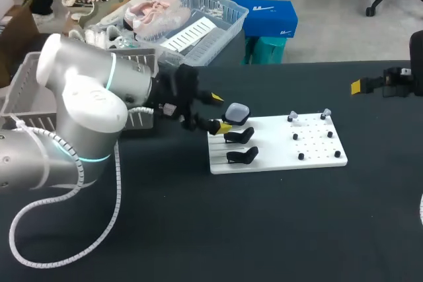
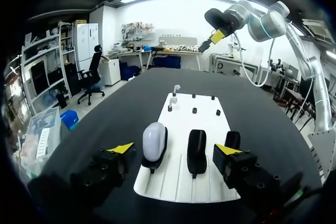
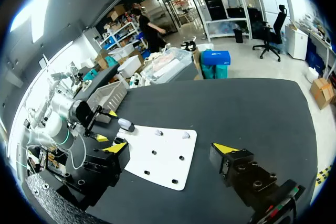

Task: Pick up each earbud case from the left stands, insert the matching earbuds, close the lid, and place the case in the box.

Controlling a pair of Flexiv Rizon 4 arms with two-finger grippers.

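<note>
Centre frame in the head view, on the black table [image 1: 198,229], the white board [image 1: 310,156] keeps the earbuds [image 1: 293,117] at its right. The left gripper [image 1: 221,111] straddles the earbud case [image 1: 237,111] on its stand, fingers wide apart and touching nothing, likely pre-grasp. The empty stands [image 1: 239,137] just beside are the tight spot. The right gripper [image 3: 170,148] sits upper right, spread, empty, well apart.

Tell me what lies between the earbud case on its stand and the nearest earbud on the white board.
Nothing: only bare white board separates the earbud case from that earbud, clearest in the head view.
</note>
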